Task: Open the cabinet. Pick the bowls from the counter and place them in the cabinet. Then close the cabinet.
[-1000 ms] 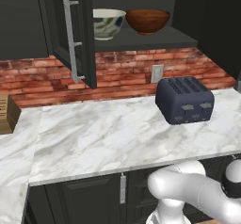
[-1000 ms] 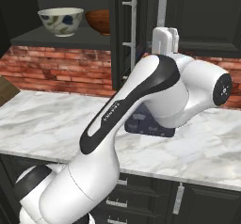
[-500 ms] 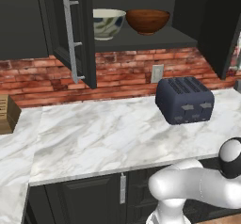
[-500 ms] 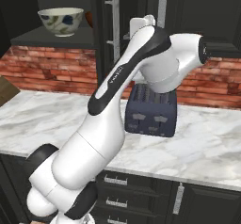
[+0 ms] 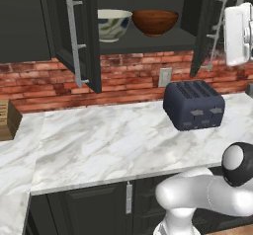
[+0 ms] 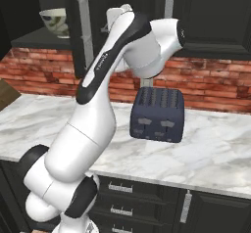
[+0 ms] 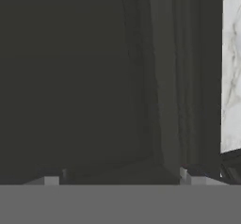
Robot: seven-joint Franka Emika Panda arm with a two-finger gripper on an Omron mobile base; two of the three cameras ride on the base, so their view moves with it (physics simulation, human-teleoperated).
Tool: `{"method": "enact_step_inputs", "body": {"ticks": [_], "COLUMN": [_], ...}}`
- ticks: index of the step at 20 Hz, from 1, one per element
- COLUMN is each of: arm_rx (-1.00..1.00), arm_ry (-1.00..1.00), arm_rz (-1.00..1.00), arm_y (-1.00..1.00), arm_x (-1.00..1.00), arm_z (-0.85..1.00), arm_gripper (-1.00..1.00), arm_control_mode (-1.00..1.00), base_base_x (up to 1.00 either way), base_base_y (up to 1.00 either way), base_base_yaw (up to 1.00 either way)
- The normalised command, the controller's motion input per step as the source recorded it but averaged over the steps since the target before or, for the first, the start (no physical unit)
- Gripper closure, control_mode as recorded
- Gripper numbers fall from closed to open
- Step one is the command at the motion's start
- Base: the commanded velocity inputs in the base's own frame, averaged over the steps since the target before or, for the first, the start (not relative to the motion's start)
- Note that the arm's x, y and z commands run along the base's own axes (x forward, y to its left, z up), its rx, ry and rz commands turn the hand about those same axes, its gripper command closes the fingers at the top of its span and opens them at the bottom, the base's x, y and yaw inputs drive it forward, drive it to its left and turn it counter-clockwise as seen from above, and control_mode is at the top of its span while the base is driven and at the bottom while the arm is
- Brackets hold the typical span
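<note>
Both bowls, the cream-white one (image 5: pixel 112 24) and the wooden one (image 5: pixel 154 21), already stand on the cabinet (image 5: pixel 143 44) shelf to the left of the open, empty end effector (image 7: pixel 121 178), so only closing both doors remains.

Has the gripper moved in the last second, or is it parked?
Yes. In the right base view the gripper has swung left, from above the toaster to beside the open cabinet door's handle.
</note>
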Motion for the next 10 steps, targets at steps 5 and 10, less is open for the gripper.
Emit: {"method": "enact_step_inputs", "body": {"ticks": [5,10], "arm_rx": [-0.13,-0.22], "arm_ry": [-0.06,-0.1], "arm_rz": [-0.26,-0.27], "arm_y": [0.58,0.35], "arm_x": [0.8,1.0], "arm_z": [-0.18,-0.51], "arm_gripper": [-1.0,-1.0], "arm_control_mode": [-1.0,-1.0], "base_base_x": [0.0,0.0], "base_base_y": [0.0,0.0], "base_base_yaw": [0.0,0.0]}}
